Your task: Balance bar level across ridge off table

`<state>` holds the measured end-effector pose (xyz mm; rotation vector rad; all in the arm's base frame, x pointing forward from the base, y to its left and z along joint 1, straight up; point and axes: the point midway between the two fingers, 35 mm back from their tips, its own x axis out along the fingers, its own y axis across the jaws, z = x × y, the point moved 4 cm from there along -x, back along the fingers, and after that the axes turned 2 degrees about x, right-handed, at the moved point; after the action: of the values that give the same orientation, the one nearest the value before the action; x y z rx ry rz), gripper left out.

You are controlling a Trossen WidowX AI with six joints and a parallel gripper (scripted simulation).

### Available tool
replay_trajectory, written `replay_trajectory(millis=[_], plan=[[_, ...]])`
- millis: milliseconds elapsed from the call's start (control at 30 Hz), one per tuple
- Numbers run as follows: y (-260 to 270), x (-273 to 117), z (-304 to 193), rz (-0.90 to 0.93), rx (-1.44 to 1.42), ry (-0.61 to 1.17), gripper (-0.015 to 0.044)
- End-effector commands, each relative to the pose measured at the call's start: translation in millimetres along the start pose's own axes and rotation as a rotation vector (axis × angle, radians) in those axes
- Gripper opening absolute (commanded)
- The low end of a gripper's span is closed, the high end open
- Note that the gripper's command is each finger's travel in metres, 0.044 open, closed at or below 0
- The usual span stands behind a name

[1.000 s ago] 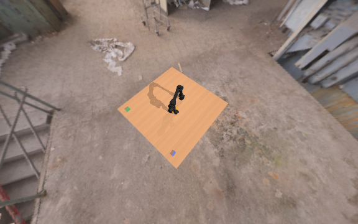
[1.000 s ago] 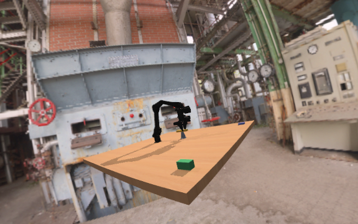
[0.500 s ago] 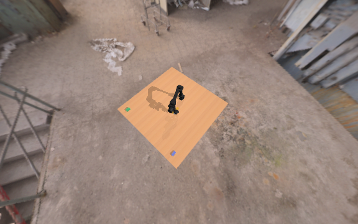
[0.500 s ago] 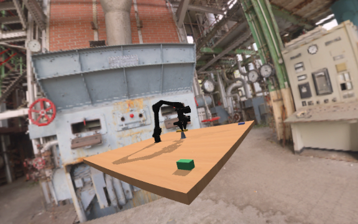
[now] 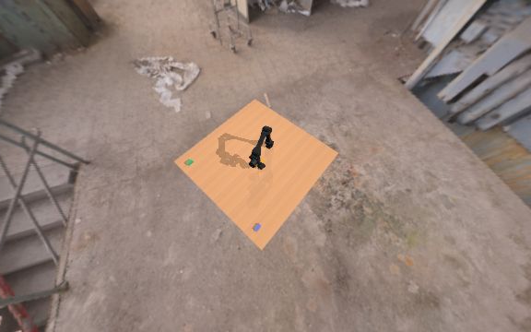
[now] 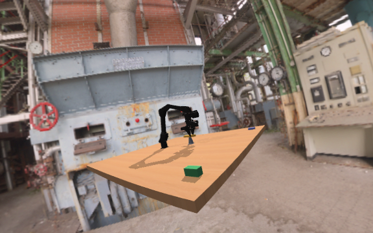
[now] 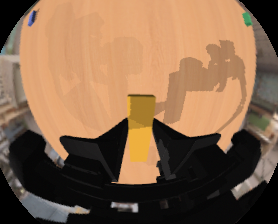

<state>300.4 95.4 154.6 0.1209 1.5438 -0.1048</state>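
Note:
The yellow bar (image 5: 263, 161) (image 6: 189, 136) (image 7: 141, 106) is between the fingertips of my gripper (image 6: 190, 134) (image 7: 139, 120), which is shut on it near its middle. In the exterior view the bar looks about level, clear of the table, directly over the top of the grey-blue ridge (image 6: 191, 141). It looks to touch the ridge's top or hang just above it; the view is too small to tell which. In the wrist view the bar runs lengthwise between the fingers, and I cannot make out the ridge there. In the top view the arm hides most of the bar and the ridge.
A green block (image 5: 189, 162) (image 6: 193, 171) (image 7: 247, 19) lies near one corner of the wooden table (image 5: 293, 148) (image 6: 147, 175). A blue block (image 5: 256, 227) (image 6: 251, 128) (image 7: 32, 18) lies near another corner. The arm's shadow falls across the tabletop.

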Motion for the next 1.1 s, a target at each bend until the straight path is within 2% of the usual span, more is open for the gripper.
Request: replay_trajectory(millis=[0, 133, 167, 1067], plan=[[0.0, 0.0, 0.0, 0.000, 0.000, 0.000, 0.0052], [0.0, 0.0, 0.0, 0.000, 0.000, 0.000, 0.0157], [0.0, 0.0, 0.0, 0.000, 0.000, 0.000, 0.0167], [0.0, 0.0, 0.0, 0.000, 0.000, 0.000, 0.0170]])
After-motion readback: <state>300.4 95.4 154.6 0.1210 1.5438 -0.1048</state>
